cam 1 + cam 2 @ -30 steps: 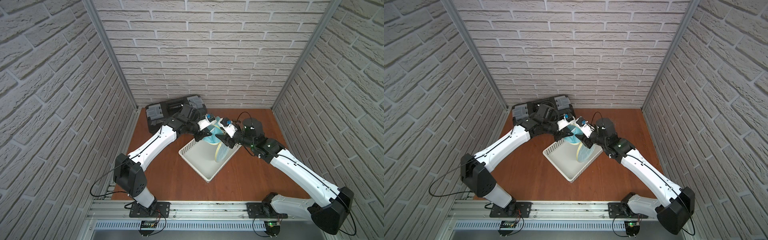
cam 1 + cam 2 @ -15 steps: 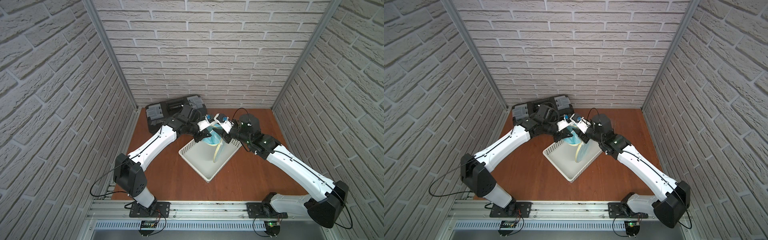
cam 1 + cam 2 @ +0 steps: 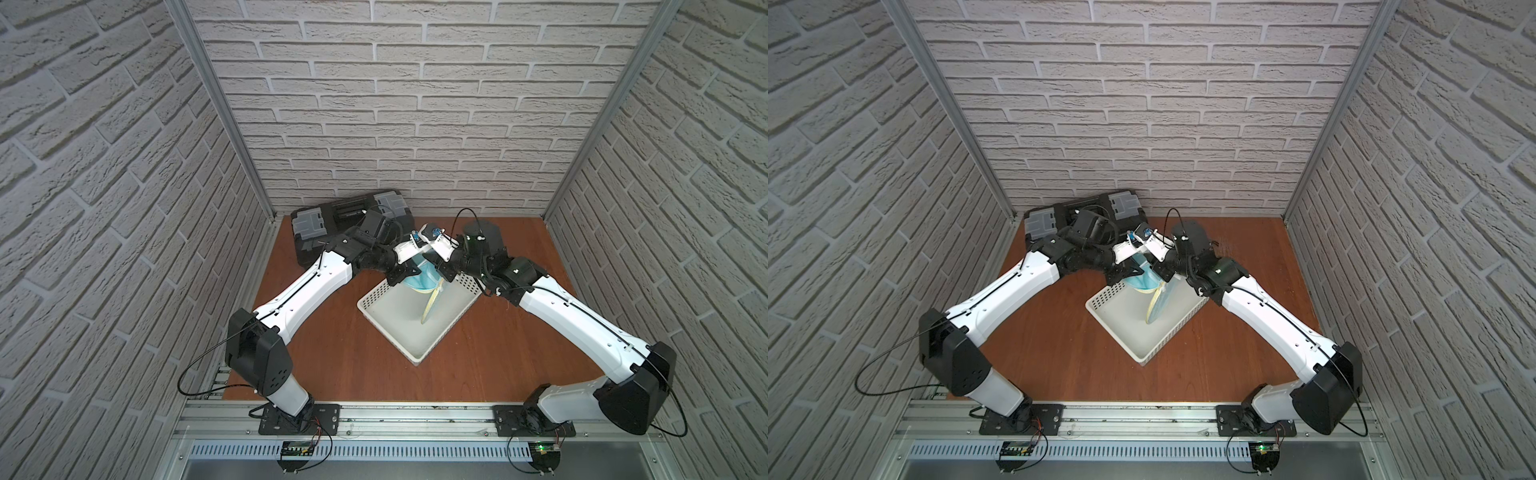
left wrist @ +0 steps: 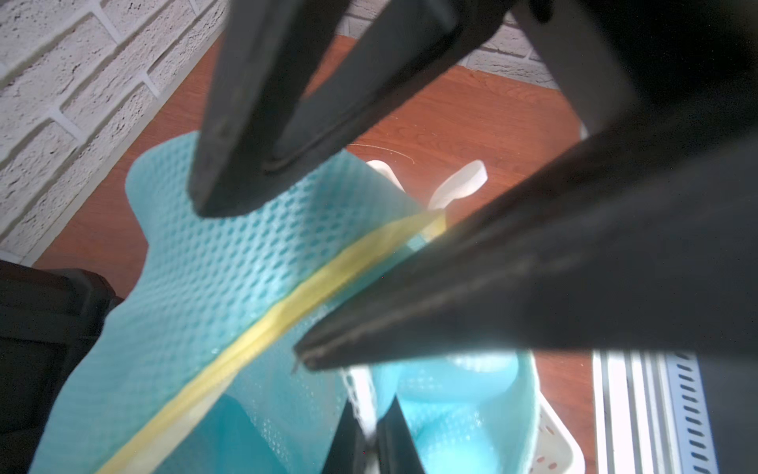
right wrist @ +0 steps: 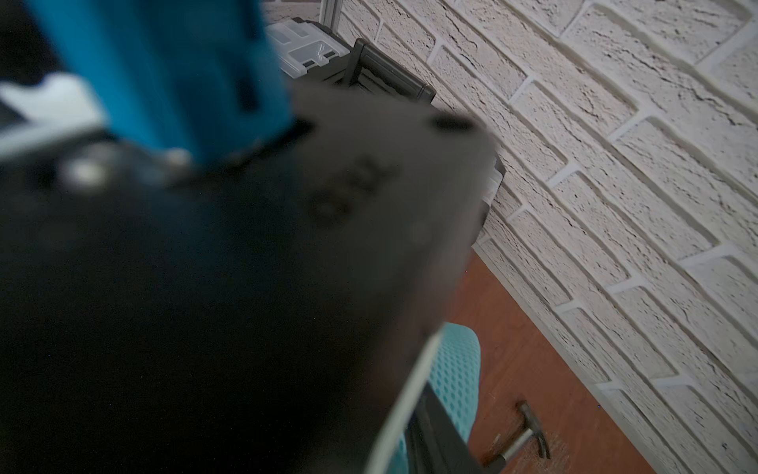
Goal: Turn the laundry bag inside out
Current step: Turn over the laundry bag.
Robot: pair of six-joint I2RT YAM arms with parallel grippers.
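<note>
since a second earlier the right arm had swung inward and toward the back wall, bringing the right gripper close beside the left gripper, and its jaws had narrowed. in the left wrist view those jaws stood apart, straddling the upper edge of the laundry bag. one finger lay against the light-blue mesh and the other sat on the far side of the yellow trim, with fabric between them and no pinch visible. the left gripper was clenched on the bag's fabric, its two dark fingers pressed together low in its own wrist view.

in both top views the bag hung from the left gripper above the far corner of the white basket. its mesh bunched under the fingers, and a round, yellow-rimmed end dangled edge-on down into the basket. whether that end touched the basket floor could not be told. the basket sat cornerwise on the wooden table, with a black toolbox behind the left arm against the wall. the right wrist view was mostly filled by a blurred dark shape, with a strip of mesh and a hammer on the table showing.
</note>
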